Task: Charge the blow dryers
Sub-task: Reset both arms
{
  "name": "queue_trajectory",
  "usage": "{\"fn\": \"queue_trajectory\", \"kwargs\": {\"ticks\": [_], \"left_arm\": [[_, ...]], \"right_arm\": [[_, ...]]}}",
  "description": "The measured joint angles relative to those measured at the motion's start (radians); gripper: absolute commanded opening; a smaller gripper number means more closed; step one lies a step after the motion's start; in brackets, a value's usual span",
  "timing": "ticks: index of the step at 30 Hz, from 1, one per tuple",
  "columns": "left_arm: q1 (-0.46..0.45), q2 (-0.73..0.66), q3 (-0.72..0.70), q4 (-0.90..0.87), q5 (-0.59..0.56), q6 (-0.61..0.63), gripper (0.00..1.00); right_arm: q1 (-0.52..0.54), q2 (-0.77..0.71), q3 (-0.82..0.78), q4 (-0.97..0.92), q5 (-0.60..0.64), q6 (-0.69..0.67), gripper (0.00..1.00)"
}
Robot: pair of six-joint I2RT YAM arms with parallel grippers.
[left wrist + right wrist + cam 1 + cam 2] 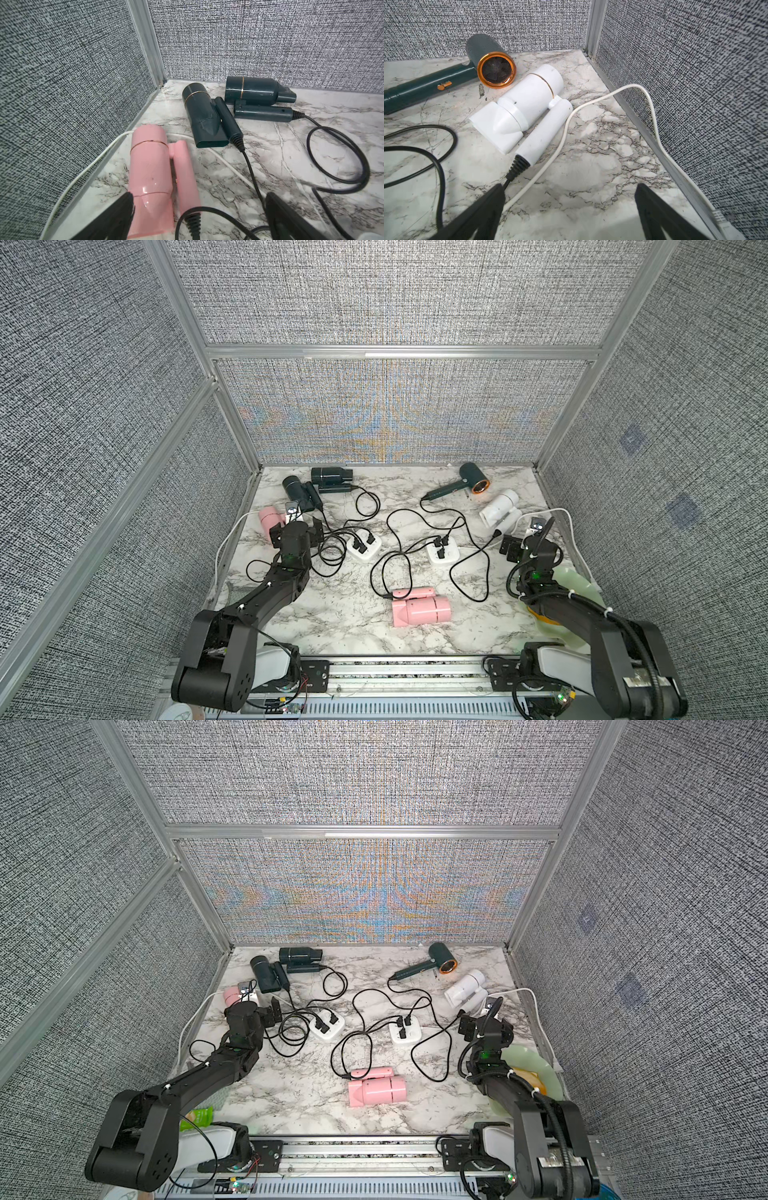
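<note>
While the left fingers spread wide and empty over the near end of a pink blow dryer at the counter's ten o'clock edge, the right fingers, equally wide and empty, sit near the white blow dryer at two o'clock. Black cords crowd the centre, and bare counter opens at seven o'clock.

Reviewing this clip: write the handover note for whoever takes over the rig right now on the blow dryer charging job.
Left gripper: open, empty, by the pink folded plastic dryer at far left.
Right gripper: open, empty, by the white folded dryer.
Elsewhere: two dark teal folded dryers and the copper-ringed teal dryer at the back, second pink dryer in front.
Done: both white square socket blocks appear to hold three black plugs each.
To do: probably only checking that plugs are seated.
</note>
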Motion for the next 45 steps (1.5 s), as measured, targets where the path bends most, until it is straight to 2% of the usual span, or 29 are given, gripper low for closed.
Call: {"fn": "queue_trajectory", "kwargs": {"ticks": [6, 10, 17, 20, 27, 29, 34, 37, 45], "left_arm": [[0.03, 0.04, -0.134, 0.166, 0.008, 0.039, 0.99], [0.044, 0.066, -0.168, 0.272, 0.05, 0.078, 1.0], [0.148, 0.157, -0.226, 0.462, 0.155, 0.06, 0.99], [0.15, 0.156, -0.224, 0.472, 0.206, 0.057, 0.99], [0.152, 0.154, -0.22, 0.487, 0.234, 0.051, 0.99], [0.159, 0.157, -0.209, 0.478, 0.28, 0.058, 0.99], [0.172, 0.159, -0.199, 0.48, 0.36, 0.08, 0.99], [0.172, 0.159, -0.198, 0.48, 0.37, 0.081, 0.99], [0.172, 0.153, -0.201, 0.48, 0.333, 0.061, 0.99]], "right_arm": [[-0.006, 0.053, -0.051, 0.146, -0.062, -0.015, 0.99], [-0.018, 0.103, -0.093, 0.267, -0.113, -0.01, 0.99], [-0.031, 0.263, -0.04, 0.357, -0.203, -0.01, 0.99], [-0.049, 0.273, 0.025, 0.332, -0.243, -0.01, 0.99], [-0.055, 0.274, 0.033, 0.299, -0.282, -0.01, 0.99], [-0.055, 0.274, 0.033, 0.299, -0.286, -0.01, 0.99], [-0.103, 0.274, 0.01, 0.301, -0.409, -0.017, 0.99], [-0.096, 0.276, 0.024, 0.305, -0.462, -0.027, 0.99], [-0.089, 0.275, 0.027, 0.305, -0.456, -0.027, 0.99]]}}
